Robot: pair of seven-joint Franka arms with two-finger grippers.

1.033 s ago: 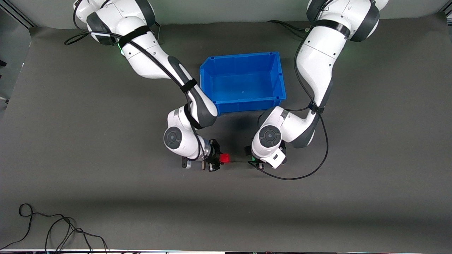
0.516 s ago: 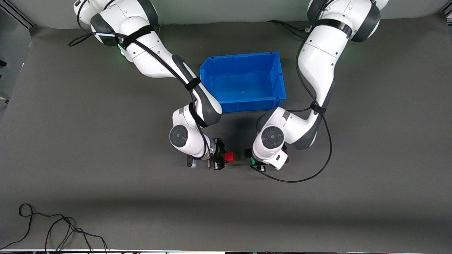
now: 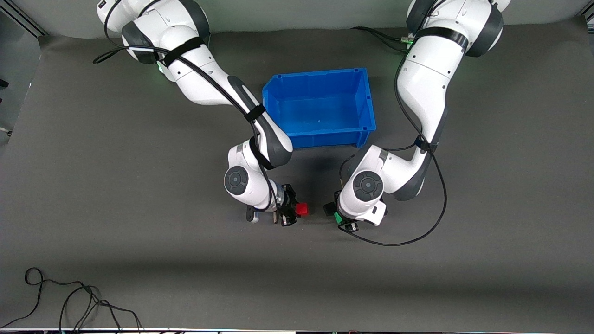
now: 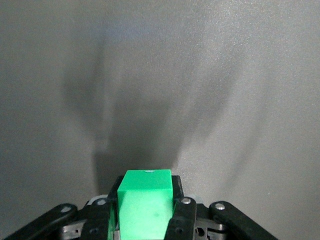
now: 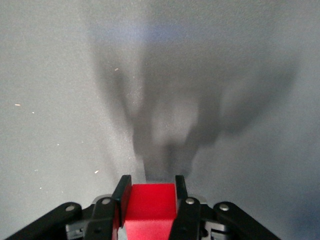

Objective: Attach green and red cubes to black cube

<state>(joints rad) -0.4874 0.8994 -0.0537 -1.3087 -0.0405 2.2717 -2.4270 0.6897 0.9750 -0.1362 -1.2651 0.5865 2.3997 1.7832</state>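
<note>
My right gripper [image 3: 298,210] is shut on the red cube [image 3: 303,209] and holds it low over the grey mat, nearer to the front camera than the blue bin. In the right wrist view the red cube [image 5: 150,205] sits between the black fingers [image 5: 121,192]. My left gripper [image 3: 335,214] is shut on the green cube [image 3: 337,216], a short gap from the red cube toward the left arm's end. In the left wrist view the green cube [image 4: 145,205] fills the jaws. I see a black cube beside the green cube, on the side toward the red cube.
The blue bin [image 3: 325,138] stands on the mat between the two arms, close to both elbows. A loose black cable [image 3: 69,301] lies at the mat's near edge toward the right arm's end. Both wrist views show bare mat with shadows.
Both grippers have shifted a little toward the left arm's end of the table, each keeping its cube. The left gripper has also come lower in the front view.
</note>
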